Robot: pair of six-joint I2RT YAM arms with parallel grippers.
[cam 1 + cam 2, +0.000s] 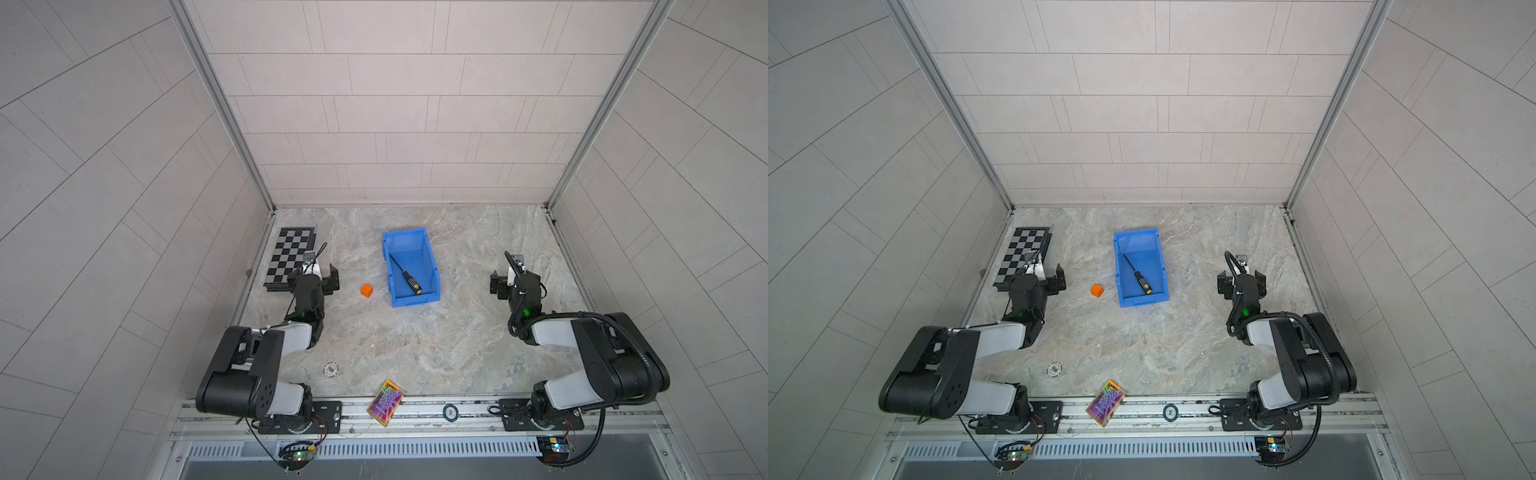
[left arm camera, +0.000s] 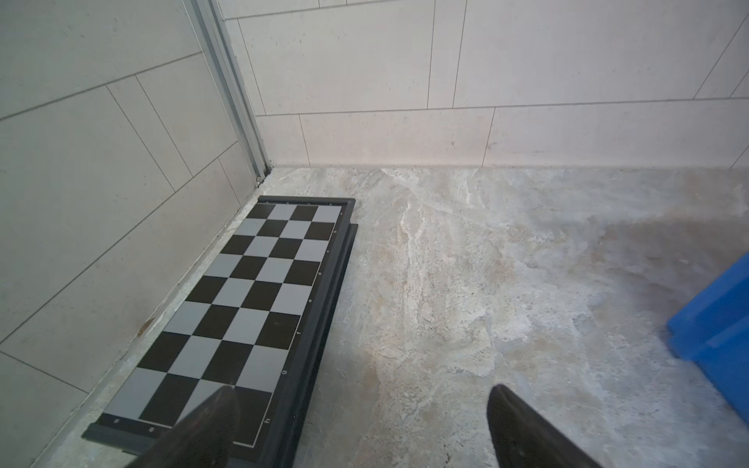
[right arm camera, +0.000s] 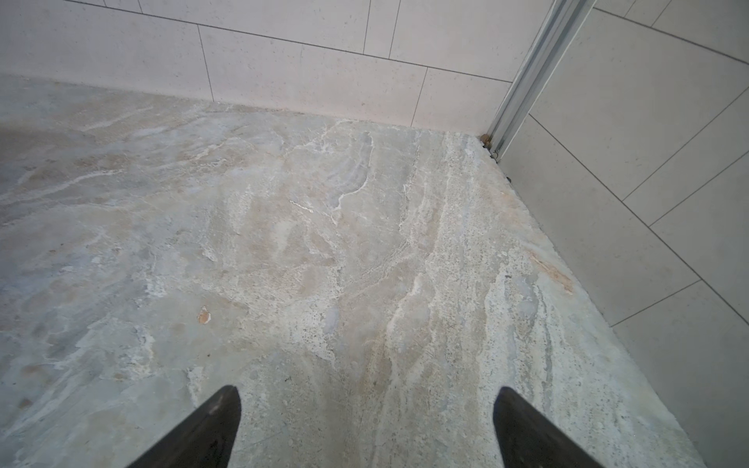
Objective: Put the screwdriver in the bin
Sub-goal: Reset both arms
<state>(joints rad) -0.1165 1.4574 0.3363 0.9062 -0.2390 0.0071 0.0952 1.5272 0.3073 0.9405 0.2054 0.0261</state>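
Slim screwdriver [image 1: 405, 276] w/ thin dark metal shaft, black dotted handle & yellow end cap lies flat inside the bright blue rectangular plastic bin [image 1: 405, 242]. It runs diagonally across the bin floor, tip by the wall facing the left end effector [image 1: 312, 277], yellow cap near the low front lip. The bin stands on the marbled grey-beige surface [image 1: 415, 353] btwn the two end effectors, approx. level w/ them & well apart from each. Left end effector: fingers spread wide, gripping nothing; can't tell its height above the surface. In the left wrist view the left end effector [image 2: 362, 405] shows two dark tips w/ bare surface btwn them. One tip overlaps the folded black-and-grey chessboard [image 2: 251, 291], which lies on that end effector's outer side along the side wall. A corner of the bin shows on its inner side. Small orange cube [image 1: 366, 290] sits btwn left end effector & bin, touching neither. Right end effector [image 1: 517, 282]: fingers also spread wide, empty. In the right wrist view the right end effector [image 3: 367, 405] has only surface btwn its tips. Back toward the arm bases: white round poker chip [image 1: 330, 368] near the left arm, shiny rainbow-coloured card box [image 1: 385, 402] overlapping the surface's front edge & metal rail, dark-rimmed round token [image 1: 450, 412] on the rail.
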